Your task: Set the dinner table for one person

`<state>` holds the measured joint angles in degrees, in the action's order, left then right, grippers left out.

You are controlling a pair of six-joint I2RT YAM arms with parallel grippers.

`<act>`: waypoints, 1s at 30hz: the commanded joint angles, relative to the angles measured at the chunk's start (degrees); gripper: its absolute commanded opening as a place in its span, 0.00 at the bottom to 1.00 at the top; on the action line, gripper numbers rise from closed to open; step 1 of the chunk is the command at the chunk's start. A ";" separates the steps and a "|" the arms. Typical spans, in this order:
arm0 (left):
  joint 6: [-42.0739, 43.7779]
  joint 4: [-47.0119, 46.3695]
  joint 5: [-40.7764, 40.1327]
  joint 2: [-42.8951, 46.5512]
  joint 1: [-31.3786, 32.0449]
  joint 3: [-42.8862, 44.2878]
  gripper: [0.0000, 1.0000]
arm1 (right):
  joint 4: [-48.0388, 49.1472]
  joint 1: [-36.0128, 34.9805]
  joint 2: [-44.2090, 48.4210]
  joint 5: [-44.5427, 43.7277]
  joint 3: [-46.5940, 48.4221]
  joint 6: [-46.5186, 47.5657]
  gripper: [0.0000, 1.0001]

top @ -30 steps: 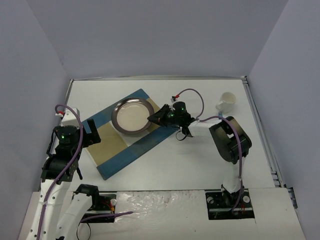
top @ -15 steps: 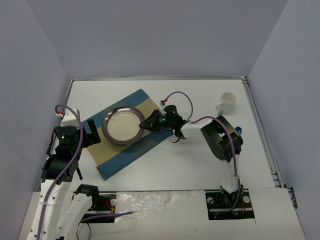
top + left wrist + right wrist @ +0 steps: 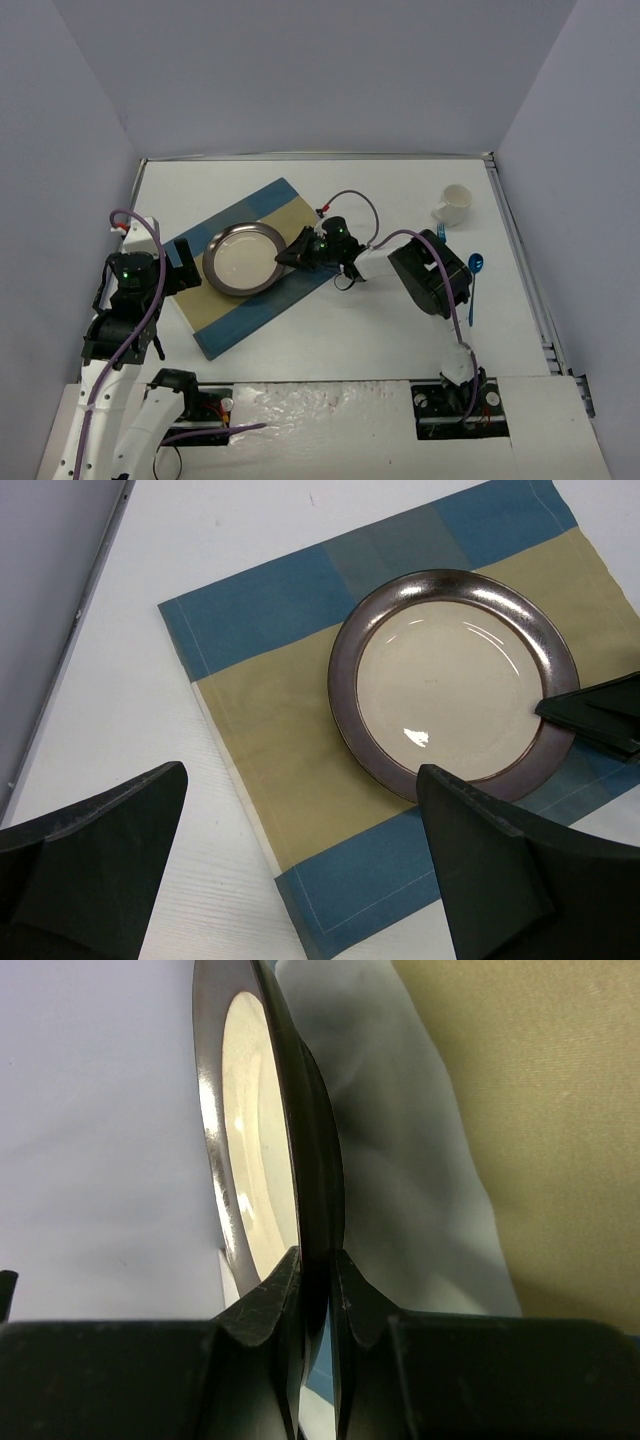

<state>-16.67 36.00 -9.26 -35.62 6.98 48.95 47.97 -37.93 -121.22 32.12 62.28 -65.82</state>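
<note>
1. Under the placemat (image 3: 238, 312) lies the dinner table (image 3: 330, 340), a flat white top whose edges run square to the top view. Which of its sides is the longer cannot be told from here.
2. The placemat sits left of the table's middle, turned askew. Its long axis runs from the near-left towards the far-right.
3. Over the placemat's middle is a plate (image 3: 243, 258) with a dark metallic rim and a cream centre. Whether its underside touches the cloth cannot be told.
4. At the placemat's right edge, the right gripper (image 3: 318, 1265) has its fingers closed narrowly on the plate's rim, one above and one below.
5. Just off the placemat's left corner, the left gripper (image 3: 185, 268) hangs with its jaws spread wide and holds nothing.
6. Well to the right of the placemat stand a white cup (image 3: 455, 203) and, nearer the arms, a blue spoon (image 3: 474, 285).
</note>
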 commanded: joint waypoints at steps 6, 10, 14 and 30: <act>0.49 -3.39 0.19 -0.15 -0.57 0.62 0.97 | 15.58 -0.28 -0.92 2.25 2.12 -0.26 0.00; 0.49 -3.48 0.13 -0.24 -0.57 0.62 0.97 | 14.52 -0.12 -1.32 2.03 1.56 0.74 0.14; 0.49 -3.45 0.12 -0.24 -0.57 0.66 0.97 | 9.94 0.08 0.45 0.70 1.26 4.52 0.47; 0.23 -3.14 0.28 -0.03 -0.74 0.70 0.97 | -32.27 4.70 21.32 -34.24 0.73 32.38 0.83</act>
<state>-16.67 35.97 -9.06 -35.40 6.68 48.95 24.15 -36.20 -108.90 13.98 63.05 -41.93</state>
